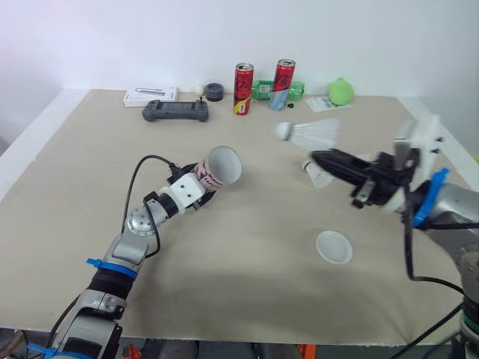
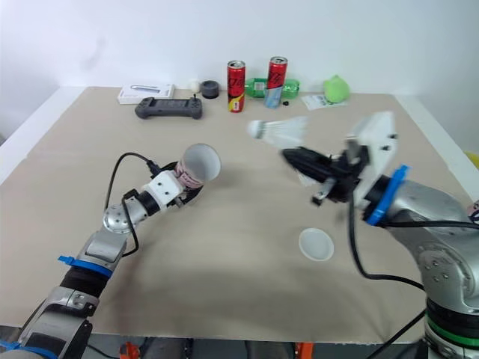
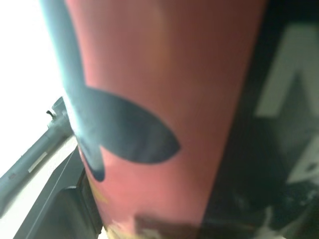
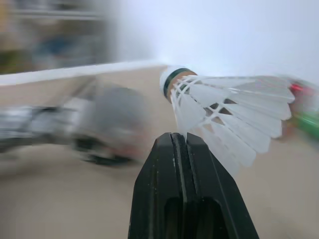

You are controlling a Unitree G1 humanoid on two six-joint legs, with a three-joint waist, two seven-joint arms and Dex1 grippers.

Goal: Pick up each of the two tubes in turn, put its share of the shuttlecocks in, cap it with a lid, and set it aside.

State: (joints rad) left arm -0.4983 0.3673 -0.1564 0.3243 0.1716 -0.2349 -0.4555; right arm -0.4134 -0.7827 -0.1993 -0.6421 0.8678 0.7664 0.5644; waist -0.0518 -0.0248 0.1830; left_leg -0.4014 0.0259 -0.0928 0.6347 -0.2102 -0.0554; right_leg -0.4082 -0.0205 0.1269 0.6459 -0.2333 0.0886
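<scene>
tube (image 1: 217, 170) 1, held | shuttlecocks (image 1: 307, 133) (image 1: 318, 174) 3 | lid (image 1: 334, 247) 1 | cans (image 1: 244, 88) (image 1: 283, 84) 2

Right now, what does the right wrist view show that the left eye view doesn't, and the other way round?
Right wrist view adds: the green band by the cork of the shuttlecock, and the right tool shut on its skirt edge. Left eye view adds: two more shuttlecocks and a white lid lying on the table. Both: that held shuttlecock, and the tube in the left tool, open mouth turned its way.
</scene>
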